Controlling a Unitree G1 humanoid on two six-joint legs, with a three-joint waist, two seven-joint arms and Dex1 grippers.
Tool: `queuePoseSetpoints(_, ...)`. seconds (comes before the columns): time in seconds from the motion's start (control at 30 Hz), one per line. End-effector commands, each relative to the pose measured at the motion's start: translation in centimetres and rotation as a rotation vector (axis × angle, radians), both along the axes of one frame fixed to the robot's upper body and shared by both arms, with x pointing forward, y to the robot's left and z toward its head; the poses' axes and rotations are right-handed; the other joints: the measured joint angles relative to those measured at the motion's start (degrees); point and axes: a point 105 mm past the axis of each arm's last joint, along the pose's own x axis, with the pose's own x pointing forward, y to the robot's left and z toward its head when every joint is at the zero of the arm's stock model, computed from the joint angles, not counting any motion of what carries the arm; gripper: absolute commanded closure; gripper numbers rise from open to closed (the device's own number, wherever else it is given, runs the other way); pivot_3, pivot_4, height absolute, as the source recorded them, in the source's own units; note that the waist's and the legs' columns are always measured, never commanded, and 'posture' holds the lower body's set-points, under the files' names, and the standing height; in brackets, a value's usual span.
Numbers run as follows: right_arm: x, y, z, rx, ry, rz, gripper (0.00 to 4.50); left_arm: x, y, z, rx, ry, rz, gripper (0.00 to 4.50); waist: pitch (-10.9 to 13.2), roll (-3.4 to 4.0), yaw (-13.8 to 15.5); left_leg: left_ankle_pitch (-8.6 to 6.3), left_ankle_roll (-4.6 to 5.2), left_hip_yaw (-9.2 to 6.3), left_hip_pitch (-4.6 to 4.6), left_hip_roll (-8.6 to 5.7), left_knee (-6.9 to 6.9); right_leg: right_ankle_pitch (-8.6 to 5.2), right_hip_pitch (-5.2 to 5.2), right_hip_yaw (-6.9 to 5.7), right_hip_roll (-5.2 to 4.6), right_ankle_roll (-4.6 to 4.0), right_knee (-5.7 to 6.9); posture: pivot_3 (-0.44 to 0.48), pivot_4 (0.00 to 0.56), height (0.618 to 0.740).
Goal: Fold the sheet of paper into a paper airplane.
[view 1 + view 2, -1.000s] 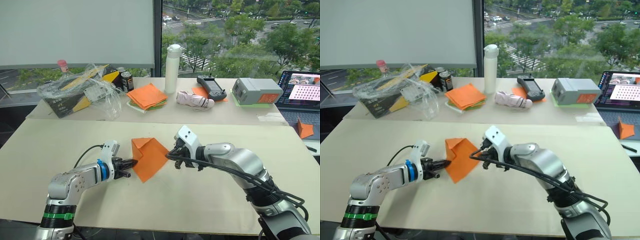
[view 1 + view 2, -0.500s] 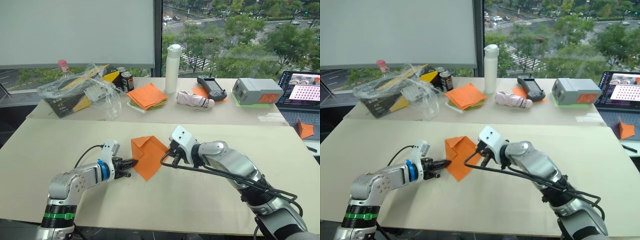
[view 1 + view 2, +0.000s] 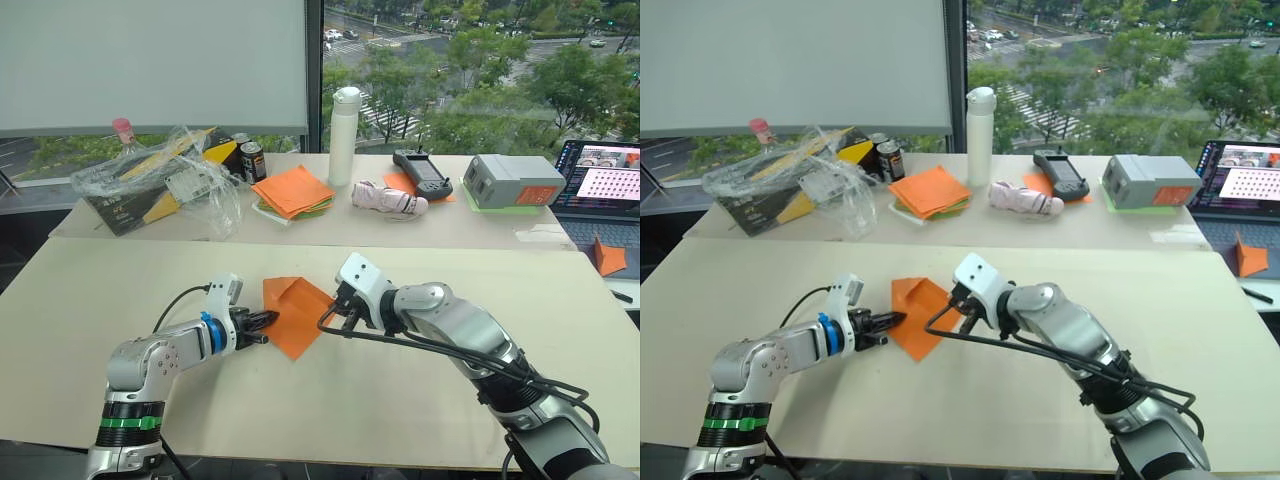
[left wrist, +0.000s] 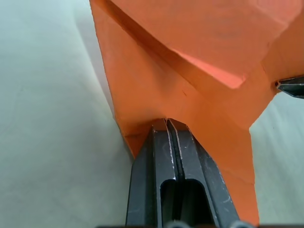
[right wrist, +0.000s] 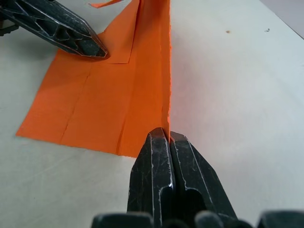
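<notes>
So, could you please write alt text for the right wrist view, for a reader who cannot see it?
The right gripper, its two black fingers shut, pinches the raised edge of the partly folded orange sheet of paper lying on a pale table. Across the sheet, the left gripper presses its fingertips onto the paper.

A pale near table point(image 3: 400, 400) carries the sheet of paper point(image 3: 297, 315), partly folded and lying between the two grippers. The left gripper point(image 3: 268, 319) presses its closed jaws on the sheet's left edge; the right gripper point(image 3: 333, 312) pinches the right edge, lifting it. Beyond the jaws, a far table point(image 3: 480, 235) holds a bag-wrapped box point(image 3: 160, 185), a can point(image 3: 254, 160), a stack of orange and green sheets point(image 3: 293, 192), a white bottle point(image 3: 344, 136), a controller point(image 3: 422, 172), a grey box point(image 3: 514, 182) and a laptop point(image 3: 600, 185).
</notes>
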Motion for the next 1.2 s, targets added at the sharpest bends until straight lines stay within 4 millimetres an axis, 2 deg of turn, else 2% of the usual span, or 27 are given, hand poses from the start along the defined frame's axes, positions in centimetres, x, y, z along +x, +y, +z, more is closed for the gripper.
queuePoseSetpoints(0.03,-0.1,0.2,1.2,0.021,-0.034,0.008,4.47,0.3,0.5,-1.0,0.035,0.027,0.04,4.5,0.0,0.0,0.01,0.0,0.0,0.0,0.0,0.0,0.0,0.0,0.0,0.0,0.0,0.0,0.0,0.0,0.15,0.74)
queuePoseSetpoints(0.27,-0.1,0.5,1.9,0.034,-0.072,0.013,4.47,0.6,0.9,-1.9,0.051,0.045,0.073,4.5,0.0,0.0,0.01,0.01,-0.01,0.0,0.03,-0.01,0.03,0.0,0.01,0.0,0.0,0.0,0.04,0.0,0.15,0.74)
queuePoseSetpoints(0.73,-0.1,0.6,2.2,0.041,-0.087,0.012,4.47,1.6,1.0,-2.0,0.052,0.037,0.121,4.5,0.0,0.0,0.1,0.01,-0.02,0.0,0.03,-0.01,0.06,0.0,0.01,0.0,0.0,0.0,0.07,0.0,0.15,0.74)
queuePoseSetpoints(0.97,0.3,0.6,2.9,-0.037,-0.228,0.043,4.47,1.1,1.1,-3.1,0.07,0.074,0.12,4.5,0.0,0.0,0.14,0.01,-0.02,-0.01,0.03,-0.03,0.07,0.0,0.02,0.0,-0.01,0.0,0.07,0.0,0.15,0.74)
queuePoseSetpoints(1.2,0.0,1.1,3.9,-0.089,-0.395,0.12,4.47,0.9,1.3,-3.3,0.072,0.08,0.12,4.5,0.0,0.0,0.13,0.01,-0.02,0.0,0.02,-0.04,0.08,0.0,0.02,0.0,-0.02,0.0,0.07,0.0,0.15,0.74)
